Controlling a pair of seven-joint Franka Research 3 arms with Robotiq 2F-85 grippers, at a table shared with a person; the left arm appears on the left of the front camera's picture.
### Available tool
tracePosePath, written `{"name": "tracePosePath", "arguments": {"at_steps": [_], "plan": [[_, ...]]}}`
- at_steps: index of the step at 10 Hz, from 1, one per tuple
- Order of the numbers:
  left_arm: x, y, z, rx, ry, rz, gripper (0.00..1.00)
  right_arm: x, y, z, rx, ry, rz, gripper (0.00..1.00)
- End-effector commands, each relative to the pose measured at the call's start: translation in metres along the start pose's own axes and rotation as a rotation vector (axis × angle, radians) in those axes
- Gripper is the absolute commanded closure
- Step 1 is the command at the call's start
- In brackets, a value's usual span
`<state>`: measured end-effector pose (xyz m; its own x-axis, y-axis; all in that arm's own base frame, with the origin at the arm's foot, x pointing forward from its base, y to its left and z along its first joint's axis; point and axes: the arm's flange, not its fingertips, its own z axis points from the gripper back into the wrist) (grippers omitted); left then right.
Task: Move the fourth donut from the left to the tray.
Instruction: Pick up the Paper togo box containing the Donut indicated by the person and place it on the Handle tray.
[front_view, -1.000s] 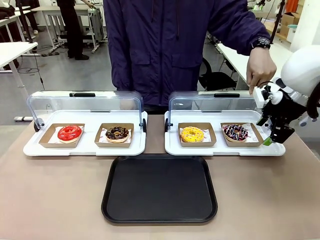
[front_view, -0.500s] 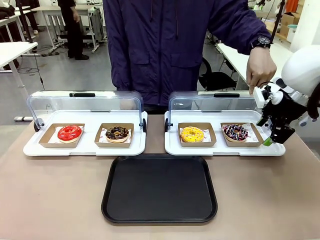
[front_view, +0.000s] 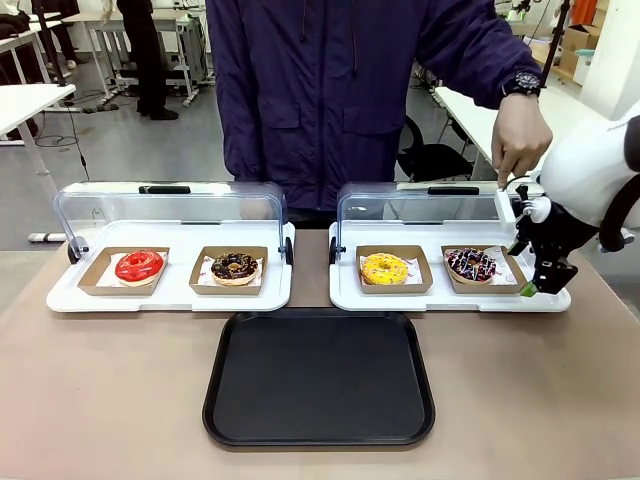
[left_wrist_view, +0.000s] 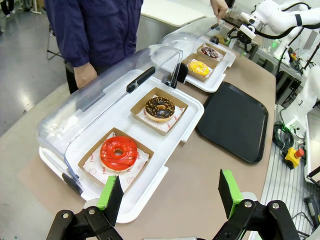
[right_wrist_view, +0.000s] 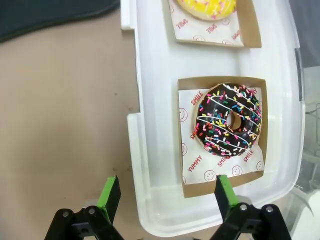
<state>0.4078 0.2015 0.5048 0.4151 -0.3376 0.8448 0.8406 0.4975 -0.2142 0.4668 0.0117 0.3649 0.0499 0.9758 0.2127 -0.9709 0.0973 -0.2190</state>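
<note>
My right gripper (front_view: 545, 283) hangs wide open over the display tray's (front_view: 440, 300) near-right corner, where the fourth donut (front_view: 471, 264) sits in its holder (front_view: 512, 284). Descending here, I risk snagging the rim.

Front, wrists; shared fourth donut (front_view: 471, 264)

The left hand (left_wrist_view: 170, 192) hovers with its 2 pads (left_wrist_view: 111, 192) spread, just before the near display tray (left_wrist_view: 192, 117). That tray holds a red donut (left_wrist_view: 118, 153) and a chocolate donut (left_wrist_view: 160, 108); the black tray (left_wrist_view: 232, 120) lies beside it.
</note>
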Motion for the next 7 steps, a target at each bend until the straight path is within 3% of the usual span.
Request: {"name": "tracePosePath", "arguments": {"at_steps": [1,7], "plan": [[0.0,0.0,0.001,-0.011,-0.008,-0.017,0.0,-0.002,-0.006,-0.013,-0.025,0.058,0.031,0.0],[0.0,0.0,0.001,-0.011,-0.008,-0.017,0.0,-0.014,-0.025,-0.04,-0.045,0.083,0.06,0.0]]}}
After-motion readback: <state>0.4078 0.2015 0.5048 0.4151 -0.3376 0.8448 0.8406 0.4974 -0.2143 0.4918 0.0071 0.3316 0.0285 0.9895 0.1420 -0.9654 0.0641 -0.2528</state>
